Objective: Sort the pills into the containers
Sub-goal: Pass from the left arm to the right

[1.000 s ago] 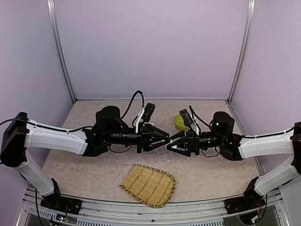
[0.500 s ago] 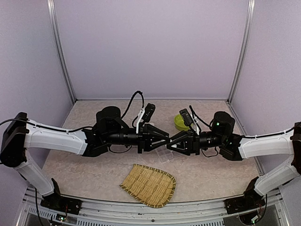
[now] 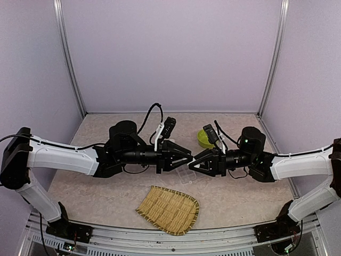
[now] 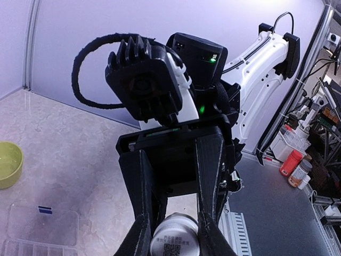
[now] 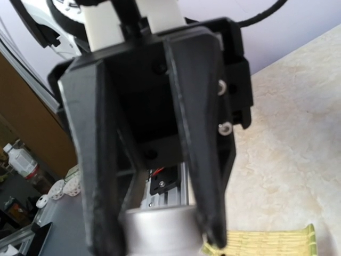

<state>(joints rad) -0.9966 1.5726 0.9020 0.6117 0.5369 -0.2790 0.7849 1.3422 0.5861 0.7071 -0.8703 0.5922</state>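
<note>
White bottle [image 4: 174,237] hanging mid-air w/ L fingers [image 3: 180,154] & R fingers [image 3: 202,162] both pinching it from opposite sides; clear organiser box [image 3: 187,177] lying nr bench [image 3: 106,192] centre.

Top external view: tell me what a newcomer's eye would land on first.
The two arms meet tip to tip above mid-table, the left tool and right tool both closed on a small pale bottle between them. Beneath them lies the clear organiser box, with a bamboo tray nearer the bases and a green bowl behind.
</note>
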